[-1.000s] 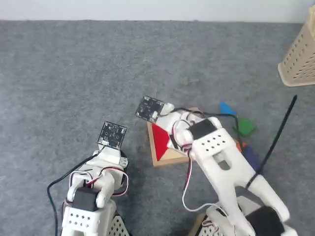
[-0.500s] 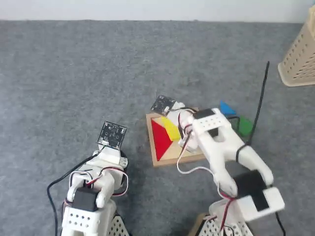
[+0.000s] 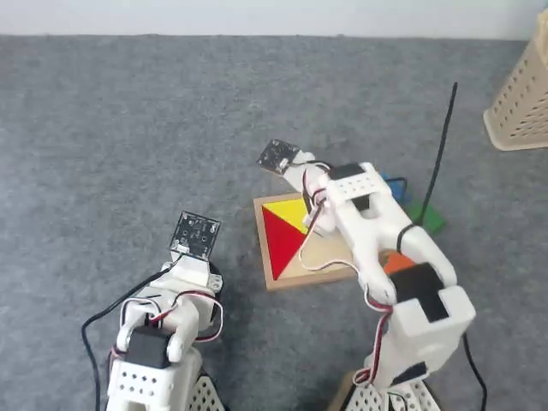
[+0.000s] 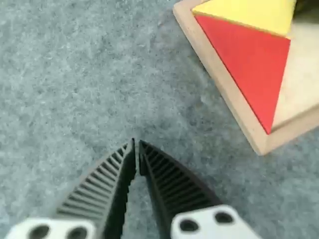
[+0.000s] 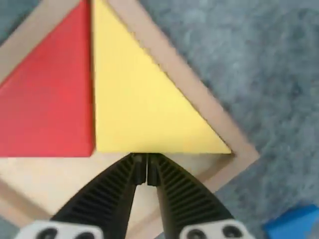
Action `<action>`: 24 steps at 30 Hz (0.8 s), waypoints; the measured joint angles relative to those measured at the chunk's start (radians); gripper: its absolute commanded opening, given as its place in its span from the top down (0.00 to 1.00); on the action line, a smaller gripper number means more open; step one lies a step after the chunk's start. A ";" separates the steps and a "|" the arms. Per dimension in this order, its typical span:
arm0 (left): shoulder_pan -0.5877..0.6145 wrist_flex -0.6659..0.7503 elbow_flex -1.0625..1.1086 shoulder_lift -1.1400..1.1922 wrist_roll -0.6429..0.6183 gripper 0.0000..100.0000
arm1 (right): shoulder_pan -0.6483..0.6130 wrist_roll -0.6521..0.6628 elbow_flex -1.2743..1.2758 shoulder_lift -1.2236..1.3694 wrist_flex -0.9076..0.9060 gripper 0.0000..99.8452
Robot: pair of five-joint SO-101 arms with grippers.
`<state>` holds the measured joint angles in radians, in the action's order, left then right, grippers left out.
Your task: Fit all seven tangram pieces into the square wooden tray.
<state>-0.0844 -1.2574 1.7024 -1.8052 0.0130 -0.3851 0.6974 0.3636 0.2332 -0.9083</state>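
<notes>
The square wooden tray (image 3: 308, 278) lies on the grey carpet with a red triangle (image 3: 278, 235) and a yellow triangle (image 3: 291, 212) flat inside, edge to edge. My right gripper (image 5: 141, 160) hovers shut and empty over the bare tray floor, just at one of the yellow triangle's (image 5: 139, 104) short edges, with the red triangle (image 5: 50, 99) beside it. My left gripper (image 4: 135, 147) is shut and empty over the carpet, a short way from the tray's rim (image 4: 224, 84). Blue (image 3: 396, 184), green (image 3: 430, 221) and orange (image 3: 396, 261) pieces lie on the carpet beyond the right arm (image 3: 368, 223).
A beige slotted basket (image 3: 522, 94) stands at the far right corner. A black cable (image 3: 438, 163) rises from the right arm. Open carpet stretches to the left and behind the tray.
The right arm still reaches over the tray. The yellow triangle, hidden and then tilted, now lies flat beside the red one. The left arm has kept still.
</notes>
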 measured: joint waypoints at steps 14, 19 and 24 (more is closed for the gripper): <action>0.000 0.000 0.000 0.000 0.000 0.99 | 0.066 -0.187 -0.005 -0.150 -0.075 0.99; 0.000 0.000 0.000 0.000 0.000 0.99 | 0.166 -0.270 0.118 -0.358 -0.080 0.97; 0.000 0.000 0.000 0.000 0.000 0.99 | 0.301 -0.279 0.158 -0.427 -0.227 0.88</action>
<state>-0.0844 -1.2574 1.7024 -1.8052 0.0130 -0.0844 0.4181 0.5217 -0.1933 -1.1354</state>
